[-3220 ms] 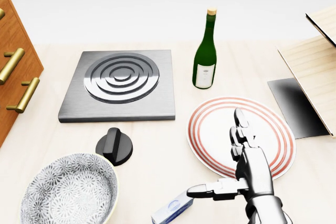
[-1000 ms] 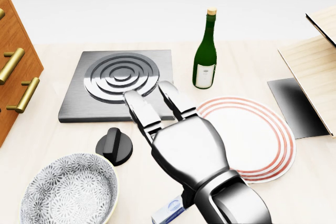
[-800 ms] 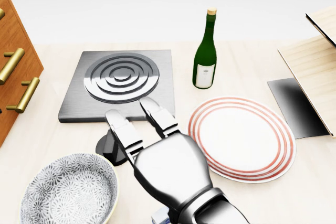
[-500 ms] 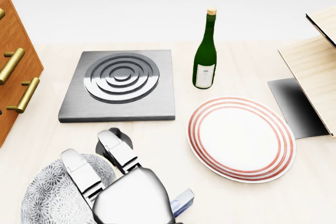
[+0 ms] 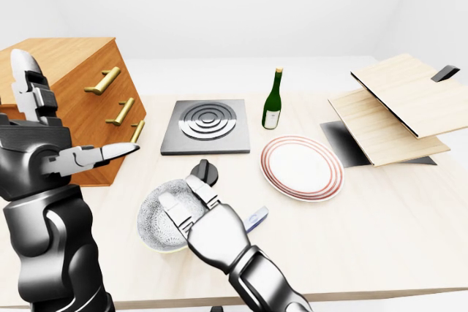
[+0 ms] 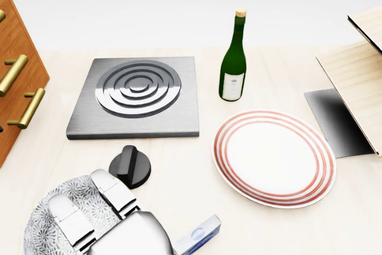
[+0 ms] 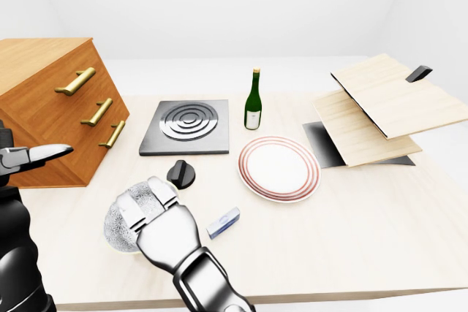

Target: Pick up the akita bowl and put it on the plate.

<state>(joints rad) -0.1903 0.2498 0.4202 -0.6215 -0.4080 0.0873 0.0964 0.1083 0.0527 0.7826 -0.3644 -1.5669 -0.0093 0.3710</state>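
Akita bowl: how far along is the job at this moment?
Done: nothing placed; the red-ringed white plate is bare. In hand: the right hand is over the grey patterned bowl, fingers extended across its rim, no closed grasp visible; the bowl sits on the wooden table. The left hand is raised, open. Remaining: grasp, lift, carry to the plate.
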